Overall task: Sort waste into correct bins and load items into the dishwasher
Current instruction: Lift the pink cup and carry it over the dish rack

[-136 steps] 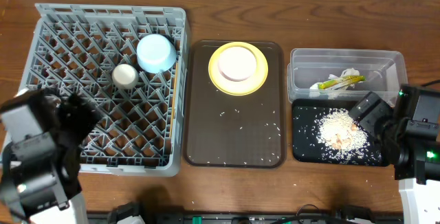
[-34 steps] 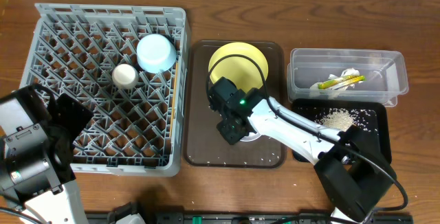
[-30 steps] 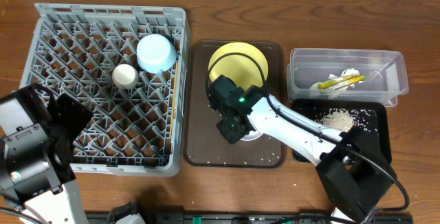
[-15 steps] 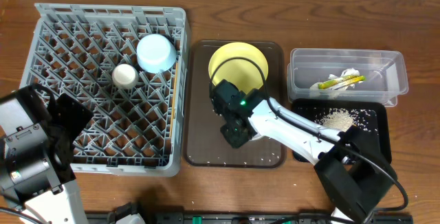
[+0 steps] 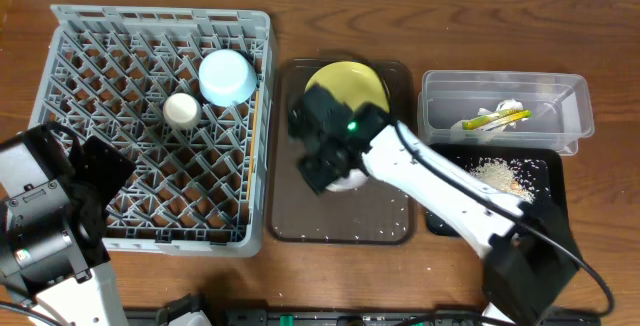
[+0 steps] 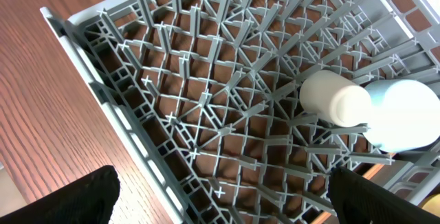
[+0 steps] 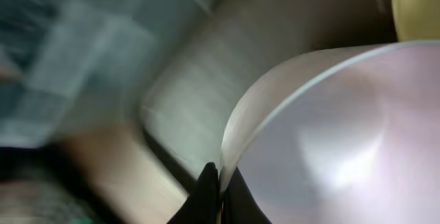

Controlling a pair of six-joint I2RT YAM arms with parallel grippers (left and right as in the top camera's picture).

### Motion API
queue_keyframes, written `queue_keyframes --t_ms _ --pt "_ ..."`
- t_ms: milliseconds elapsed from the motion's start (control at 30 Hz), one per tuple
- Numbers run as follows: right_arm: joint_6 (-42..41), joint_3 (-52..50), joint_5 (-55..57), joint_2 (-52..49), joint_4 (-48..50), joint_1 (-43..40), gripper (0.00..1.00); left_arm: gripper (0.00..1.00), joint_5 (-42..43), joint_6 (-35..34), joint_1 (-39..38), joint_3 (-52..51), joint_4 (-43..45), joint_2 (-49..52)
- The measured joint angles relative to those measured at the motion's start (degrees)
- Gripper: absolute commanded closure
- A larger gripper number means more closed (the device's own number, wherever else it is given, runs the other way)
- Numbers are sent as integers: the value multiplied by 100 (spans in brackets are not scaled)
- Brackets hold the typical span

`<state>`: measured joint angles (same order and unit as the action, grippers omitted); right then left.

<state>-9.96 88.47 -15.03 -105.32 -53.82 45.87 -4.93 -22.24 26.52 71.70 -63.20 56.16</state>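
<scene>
My right gripper [image 5: 320, 169] is shut on the rim of a white dish [image 5: 347, 178] and holds it over the brown tray [image 5: 385, 211]. In the right wrist view the black fingertips [image 7: 221, 189] pinch the dish's [image 7: 330, 135] thin edge, and the picture is blurred. The yellow plate [image 5: 352, 84] lies at the tray's far end. A white cup [image 5: 181, 109] and a light blue bowl [image 5: 227, 76] sit in the grey dish rack [image 5: 100, 56]. My left gripper [image 6: 223, 210] hangs open over the rack's near left corner [image 6: 124, 135] with nothing between its fingers. No chopsticks show.
A clear tub [image 5: 440, 86] at the right holds a yellow wrapper [image 5: 495, 118] and a white paper scrap [image 5: 510, 105]. In front of it a black tray [image 5: 545, 166] holds a heap of rice [image 5: 495, 174]. Loose grains [image 5: 340, 231] dot the brown tray's near edge.
My right gripper has shut on the white dish's rim and carried it left and farther back over the brown tray. The left arm has not moved.
</scene>
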Motion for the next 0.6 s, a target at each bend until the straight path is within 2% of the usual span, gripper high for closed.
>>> queue_keyframes --t_ms 200,300,333,367,433,600 --pt "-4 476 -2177 428 1624 -157 99 2 0 0 0 -2 -2 -2" --pt "-195 426 -3414 402 2824 -319 99 2 0 0 0 0 2 0" --pt "-470 291 -4026 337 3748 -372 99 2 -2 0 0 0 2 0" --pt "-520 280 -4135 321 3849 -374 99 2 0 0 0 0 -4 -2" --pt "-942 98 -4647 177 4848 -341 99 2 0 0 0 0 -7 0" --pt "-1821 -138 -5226 -363 6192 -105 99 2 0 0 0 0 0 0"
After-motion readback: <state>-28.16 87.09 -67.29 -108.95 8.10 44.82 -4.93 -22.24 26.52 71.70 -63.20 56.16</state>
